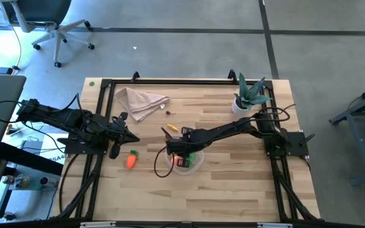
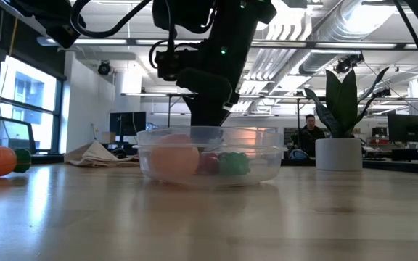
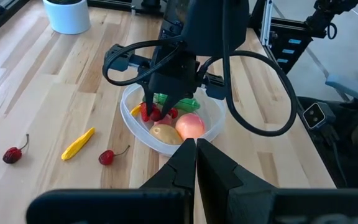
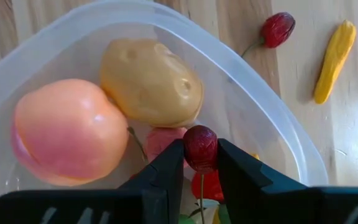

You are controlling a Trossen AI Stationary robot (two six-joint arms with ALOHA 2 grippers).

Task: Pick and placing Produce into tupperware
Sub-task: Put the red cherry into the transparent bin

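On the worktop, the tupperware sat centrally; the right claw hung over it pinching a cherry, best released low. At nine o'clock the left claw waited, pressed together.

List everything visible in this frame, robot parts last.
tupperware: one, clear, table centre
peach: one, pink-orange, in tupperware
potato: one, tan, in tupperware
pepper: one, green, in tupperware
red pieces: count unclear, in tupperware
held cherry: one, dark red, above tupperware
loose cherries: two, red, on table
yellow piece: one, on table
carrot: one, orange, left of tupperware
napkin: one, beige, far side
plant: one, green, white pot
left gripper: shut, empty
right gripper: shut on held cherry
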